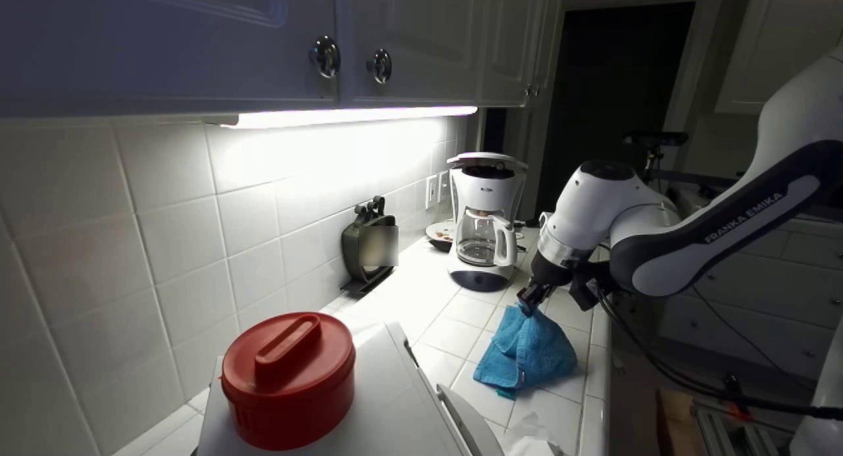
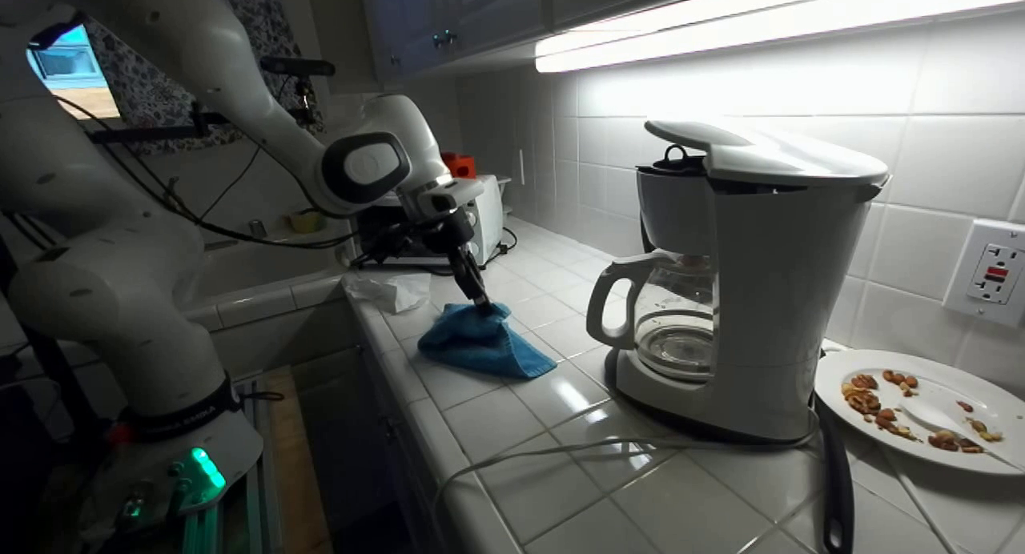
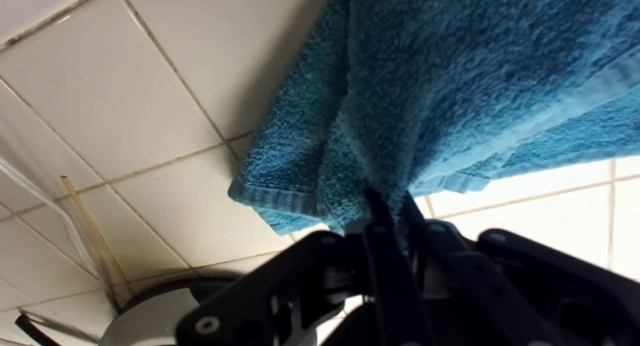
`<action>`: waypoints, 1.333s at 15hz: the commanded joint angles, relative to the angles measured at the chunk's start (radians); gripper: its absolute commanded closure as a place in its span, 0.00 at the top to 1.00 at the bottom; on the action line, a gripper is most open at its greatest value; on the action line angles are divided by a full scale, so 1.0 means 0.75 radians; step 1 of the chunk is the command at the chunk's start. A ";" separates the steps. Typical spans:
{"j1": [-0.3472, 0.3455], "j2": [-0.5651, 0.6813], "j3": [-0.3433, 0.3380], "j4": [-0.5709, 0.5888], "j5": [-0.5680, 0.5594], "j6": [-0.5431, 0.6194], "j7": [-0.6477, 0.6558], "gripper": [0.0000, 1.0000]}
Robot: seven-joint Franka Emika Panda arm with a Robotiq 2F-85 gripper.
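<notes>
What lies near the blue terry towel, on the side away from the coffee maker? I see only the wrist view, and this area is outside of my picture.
Observer: Near the blue terry towel, a crumpled white sheet lies on the tiled counter; whether it is paper or plastic, I cannot tell.
Operator: Thank you. And beside the coffee maker, is there something that my view does not show?
Observer: Yes. In an exterior view, a white plate stands beside it, with what look like mixed nuts on it.
</notes>
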State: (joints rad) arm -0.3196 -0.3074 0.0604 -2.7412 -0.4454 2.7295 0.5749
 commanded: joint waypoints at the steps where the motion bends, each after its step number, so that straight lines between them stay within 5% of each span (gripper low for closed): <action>1: 0.062 -0.121 -0.016 -0.022 0.144 -0.105 -0.071 0.05; 9: 0.078 -0.250 0.005 0.007 0.228 -0.320 -0.078 0.05; 20: -0.048 -0.300 0.017 0.055 0.175 -0.526 0.135 0.05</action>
State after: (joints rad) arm -0.3326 -0.5187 0.0671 -2.7031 -0.3188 2.3765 0.6145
